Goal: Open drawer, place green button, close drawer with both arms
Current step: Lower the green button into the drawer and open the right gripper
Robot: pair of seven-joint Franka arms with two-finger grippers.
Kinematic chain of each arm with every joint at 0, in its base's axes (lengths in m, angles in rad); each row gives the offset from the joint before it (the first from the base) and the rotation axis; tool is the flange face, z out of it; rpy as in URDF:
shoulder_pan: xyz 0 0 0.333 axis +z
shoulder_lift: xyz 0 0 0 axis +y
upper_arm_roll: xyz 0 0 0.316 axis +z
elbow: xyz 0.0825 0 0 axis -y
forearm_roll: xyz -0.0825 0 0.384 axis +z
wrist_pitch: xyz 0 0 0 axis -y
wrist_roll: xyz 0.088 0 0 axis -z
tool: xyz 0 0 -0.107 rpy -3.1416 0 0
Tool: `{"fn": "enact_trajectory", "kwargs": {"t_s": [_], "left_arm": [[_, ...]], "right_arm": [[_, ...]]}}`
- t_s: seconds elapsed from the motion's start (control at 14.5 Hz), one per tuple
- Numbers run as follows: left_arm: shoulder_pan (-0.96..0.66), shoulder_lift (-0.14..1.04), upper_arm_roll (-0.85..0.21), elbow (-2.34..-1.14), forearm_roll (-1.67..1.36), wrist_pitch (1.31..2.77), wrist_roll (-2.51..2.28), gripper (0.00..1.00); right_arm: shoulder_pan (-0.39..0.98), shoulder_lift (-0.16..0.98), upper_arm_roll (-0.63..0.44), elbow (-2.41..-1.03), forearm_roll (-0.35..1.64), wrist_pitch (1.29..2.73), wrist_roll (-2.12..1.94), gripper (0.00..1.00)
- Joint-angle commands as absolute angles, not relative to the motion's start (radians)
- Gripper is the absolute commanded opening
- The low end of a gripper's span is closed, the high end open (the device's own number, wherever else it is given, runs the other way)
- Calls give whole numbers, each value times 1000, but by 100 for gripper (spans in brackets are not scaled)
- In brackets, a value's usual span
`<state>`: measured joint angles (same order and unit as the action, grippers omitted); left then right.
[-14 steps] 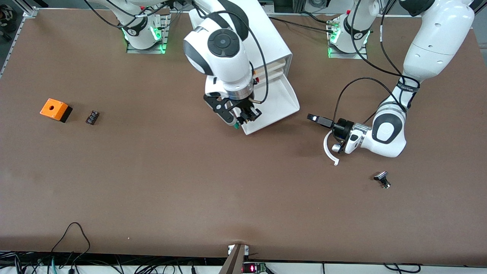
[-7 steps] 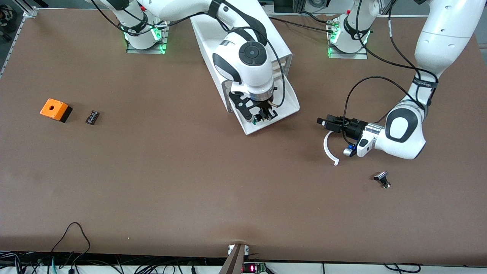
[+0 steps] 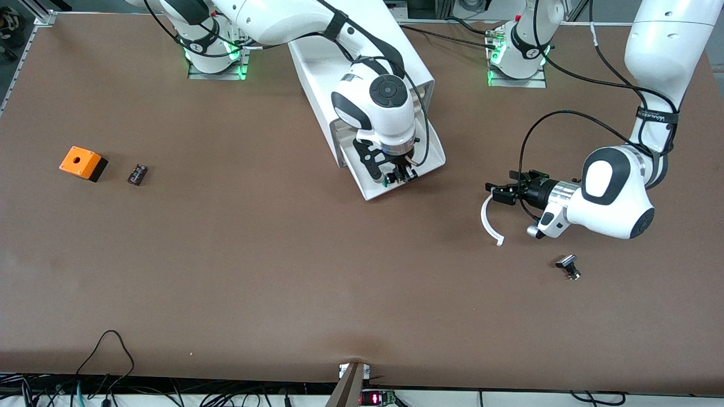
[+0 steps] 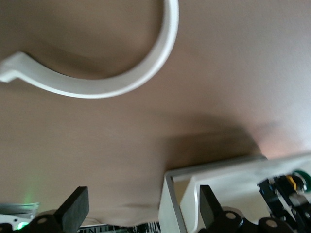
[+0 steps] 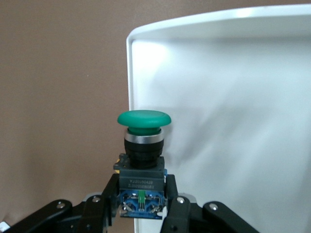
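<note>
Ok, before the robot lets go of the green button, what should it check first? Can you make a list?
1. Drawer pulled out of the cabinet: ok.
2. Green button gripped by the right gripper: ok, fingers shut on its body.
3. Button over the drawer: ok in the front view; the right wrist view shows it close to the drawer's edge.
4. Spot in the drawer free: ok, the part that shows is bare white.
5. Left gripper out of the way: ok, open, over the table by the white curved strip.
6. Height above the drawer floor: cannot tell.

Drawer (image 3: 430, 150): white tray, pulled out of cabinet. Green-cap button (image 5: 143, 155), black/blue body, held over its front lip.
</note>
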<state>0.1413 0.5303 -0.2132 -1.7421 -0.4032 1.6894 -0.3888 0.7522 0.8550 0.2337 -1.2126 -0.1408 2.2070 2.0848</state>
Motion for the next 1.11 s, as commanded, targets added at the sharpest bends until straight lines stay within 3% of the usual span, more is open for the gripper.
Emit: {"fn": "enact_trajectory", "kwargs": {"t_s": [0.0, 0.28, 0.35, 0.41, 0.48, 0.55, 1.04], "left_arm": [[80, 517, -212, -1684, -255, 1726, -558, 100], [51, 505, -212, -1675, -114, 1821, -623, 100], [51, 503, -212, -1671, -114, 1827, -623, 100], [51, 500, -209, -1660, -114, 1827, -623, 100], [52, 499, -207, -1657, -114, 1825, -624, 100], [52, 500, -207, -1657, -114, 1825, -624, 100], [35, 500, -215, -1654, -112, 1828, -667, 100]], "right_arm": [[773, 888, 224, -1170, -160, 2218, 2144, 0], [781, 903, 222, -1175, -158, 2237, 2166, 3], [781, 904, 222, -1175, -158, 2237, 2166, 16], [781, 902, 222, -1175, -158, 2235, 2166, 43], [781, 899, 221, -1174, -158, 2233, 2166, 77], [781, 894, 218, -1170, -158, 2229, 2164, 99], [756, 830, 173, -1076, -158, 2074, 2083, 99]]}}
